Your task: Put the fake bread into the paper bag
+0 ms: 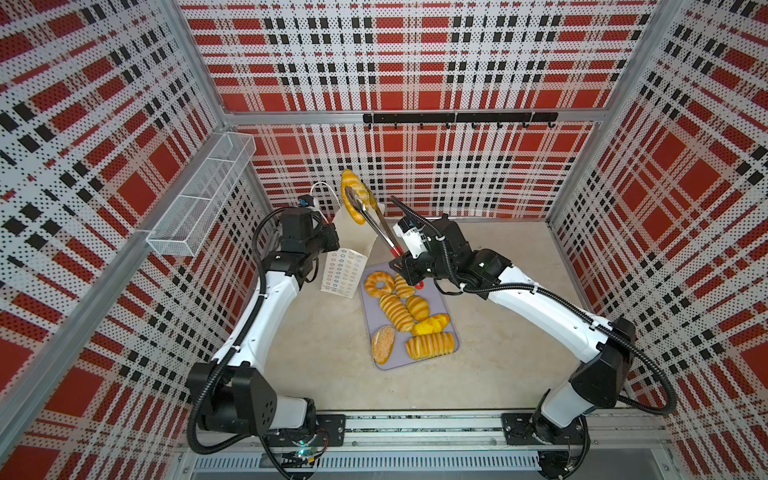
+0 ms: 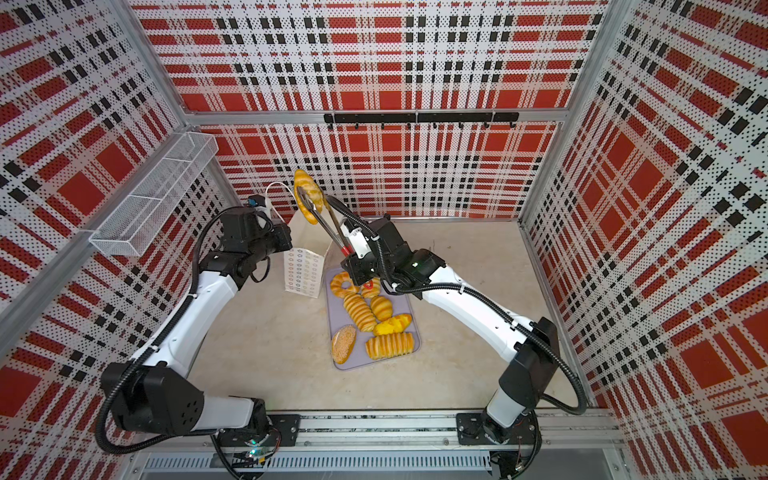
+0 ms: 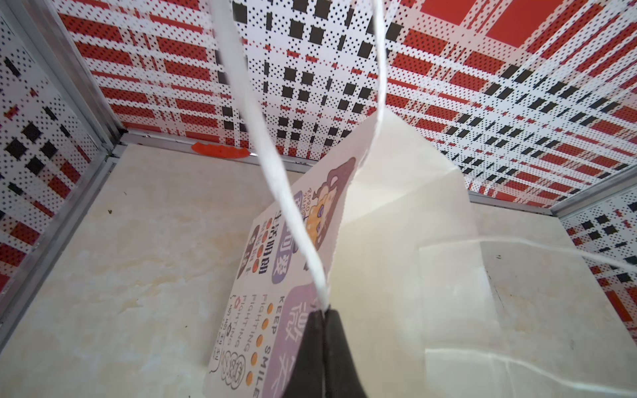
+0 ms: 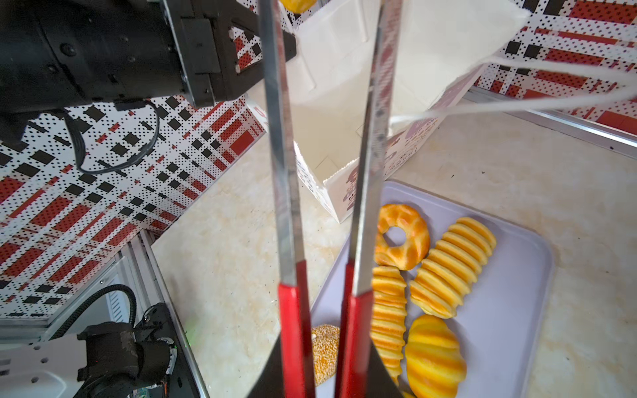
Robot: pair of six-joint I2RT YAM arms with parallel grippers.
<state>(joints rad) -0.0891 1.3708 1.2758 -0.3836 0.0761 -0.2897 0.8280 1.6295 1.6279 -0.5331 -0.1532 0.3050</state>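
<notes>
My right gripper (image 1: 401,254) (image 4: 322,375) is shut on the red handles of metal tongs (image 1: 376,230) (image 4: 286,172). The tongs pinch a long golden fake bread (image 1: 354,199) (image 2: 305,195), raised above the mouth of the white paper bag (image 1: 343,276) (image 4: 337,103). My left gripper (image 1: 318,208) (image 3: 324,344) is shut on the bag's white cord handle (image 3: 275,172) and holds it up. Several more breads lie on the lilac tray (image 1: 415,363) (image 4: 510,327), among them a ring (image 1: 379,284) and a seeded oval (image 1: 383,344).
A white wire-mesh basket (image 1: 199,199) hangs on the left wall. A black hook rail (image 1: 457,118) runs along the back wall. Plaid walls close in the beige tabletop (image 1: 498,353) on three sides. The tray lies just in front of the bag.
</notes>
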